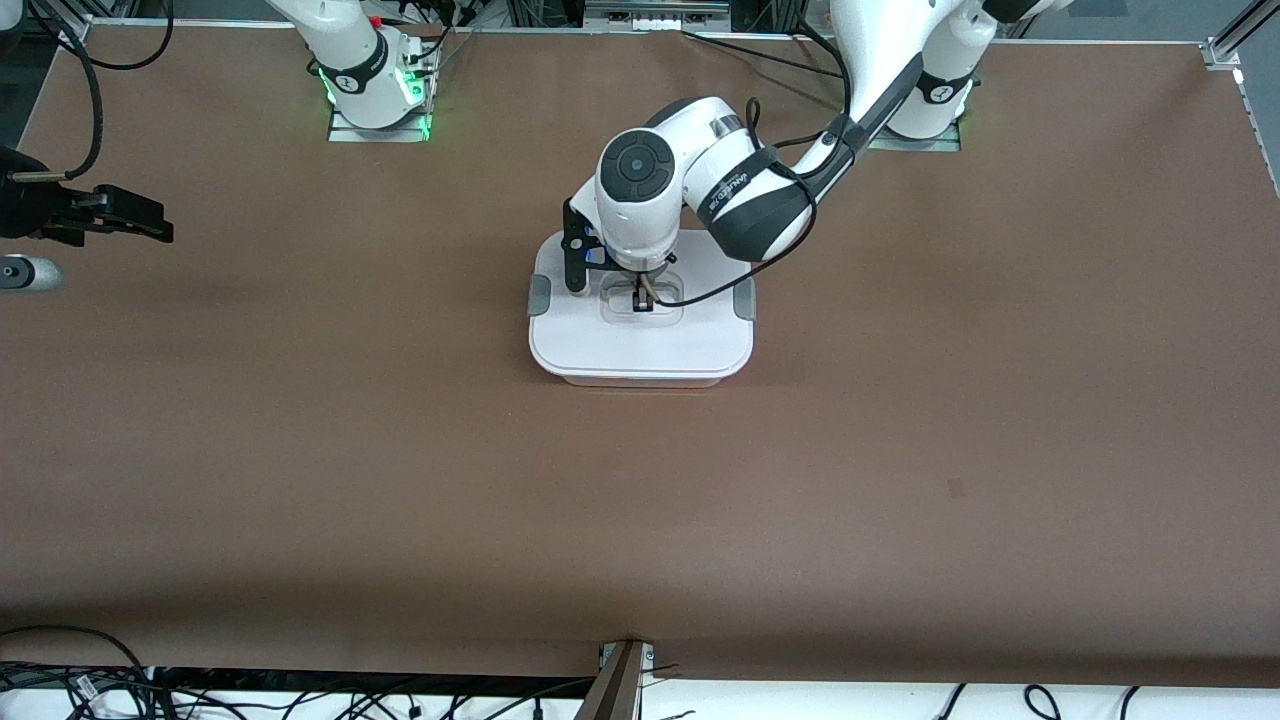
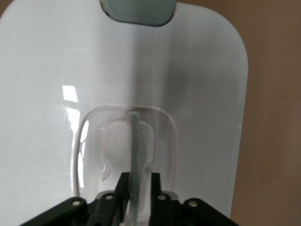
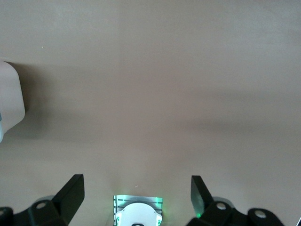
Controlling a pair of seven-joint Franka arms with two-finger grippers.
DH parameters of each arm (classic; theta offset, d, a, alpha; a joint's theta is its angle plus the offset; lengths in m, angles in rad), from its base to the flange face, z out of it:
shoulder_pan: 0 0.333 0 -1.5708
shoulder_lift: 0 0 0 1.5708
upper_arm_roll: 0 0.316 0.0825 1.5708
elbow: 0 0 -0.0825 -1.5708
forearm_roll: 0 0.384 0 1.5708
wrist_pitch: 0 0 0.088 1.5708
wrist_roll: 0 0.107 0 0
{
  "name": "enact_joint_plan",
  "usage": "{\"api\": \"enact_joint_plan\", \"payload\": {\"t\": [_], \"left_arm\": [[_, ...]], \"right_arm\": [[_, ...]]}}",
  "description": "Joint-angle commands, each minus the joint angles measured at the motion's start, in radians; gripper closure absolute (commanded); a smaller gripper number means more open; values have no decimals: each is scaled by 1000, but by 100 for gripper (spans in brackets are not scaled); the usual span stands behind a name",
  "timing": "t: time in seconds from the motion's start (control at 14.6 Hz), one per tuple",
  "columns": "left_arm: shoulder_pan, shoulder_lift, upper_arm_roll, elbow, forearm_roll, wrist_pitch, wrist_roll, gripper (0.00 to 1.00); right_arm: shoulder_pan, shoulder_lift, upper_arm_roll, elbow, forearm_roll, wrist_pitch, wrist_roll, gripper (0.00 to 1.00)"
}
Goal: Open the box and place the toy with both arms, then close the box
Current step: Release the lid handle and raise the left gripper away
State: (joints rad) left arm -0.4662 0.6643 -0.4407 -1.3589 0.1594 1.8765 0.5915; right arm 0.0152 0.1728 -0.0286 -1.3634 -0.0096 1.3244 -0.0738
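The box stands in the middle of the table with its flat white lid on and a grey clip at each end. My left gripper is down on the lid's middle. Its fingers stand close on either side of the clear handle, which is raised on edge between them. My right gripper is open and empty over bare table at the right arm's end, and it waits there. In the right wrist view a corner of the box shows. The toy is out of view.
The brown table is bare around the box. The arm bases stand along the edge farthest from the front camera. Cables lie below the nearest edge.
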Motion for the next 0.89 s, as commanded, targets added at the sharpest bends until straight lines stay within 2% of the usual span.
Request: {"api": "enact_joint_plan", "payload": {"t": [0.0, 0.27, 0.48, 0.62, 0.82], "left_arm": [[35, -77, -1, -25, -8, -17, -16, 0], [122, -175, 0, -16, -9, -63, -21, 0], [233, -245, 0, -8, -17, -118, -48, 0], [335, -256, -18, -6, -26, -144, -52, 0], [376, -316, -4, -6, -23, -197, -131, 0]], "right_arm": [[5, -6, -1, -6, -3, 9, 9, 0], [6, -6, 1, -6, -1, 12, 9, 0], [6, -6, 1, -6, -3, 18, 11, 0], [5, -3, 1, -6, -1, 18, 19, 0], [5, 2, 1, -5, -3, 18, 20, 0]]}}
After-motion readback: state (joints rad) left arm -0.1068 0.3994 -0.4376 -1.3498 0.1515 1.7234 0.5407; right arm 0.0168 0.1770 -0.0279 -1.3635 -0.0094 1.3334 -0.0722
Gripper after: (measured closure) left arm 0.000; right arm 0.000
